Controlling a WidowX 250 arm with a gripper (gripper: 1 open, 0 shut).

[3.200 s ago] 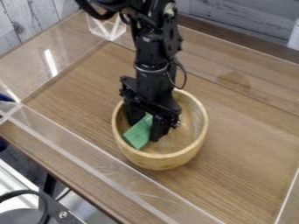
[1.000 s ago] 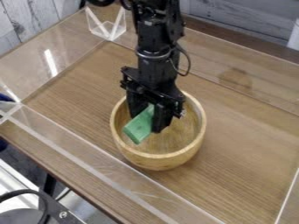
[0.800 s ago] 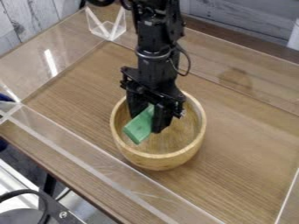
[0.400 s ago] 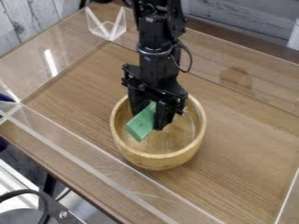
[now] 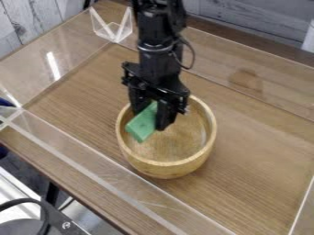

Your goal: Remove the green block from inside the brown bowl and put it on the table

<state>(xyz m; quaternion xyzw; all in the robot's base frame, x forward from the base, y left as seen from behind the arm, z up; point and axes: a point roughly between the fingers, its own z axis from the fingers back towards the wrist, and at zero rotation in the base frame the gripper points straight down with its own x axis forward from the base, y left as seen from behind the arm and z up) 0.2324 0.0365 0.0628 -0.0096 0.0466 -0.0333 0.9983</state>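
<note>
My fingers (image 5: 161, 110) are clamped on the block (image 5: 143, 122), pinching its upper end so that it hangs tilted below them, its lower corner toward the near left side of the bowl (image 5: 200, 147). My gripper (image 5: 157, 112) points straight down over the left half of the bowl. The block is green and flat; it sits above the bowl's inside, and I cannot tell whether its lowest corner is touching the wood or just clear of it. Above the fingers my black arm (image 5: 157, 41) rises straight up and leaves the view at the top edge.

The bowl is round, pale wood with a thick rim, and stands on the table (image 5: 86, 101) a little nearer the front edge than the back, roughly midway between the left and right sides. The tabletop is brown wood grain. Clear walls (image 5: 37, 62) run along its edges, with one corner at the near left and another at the far left
</note>
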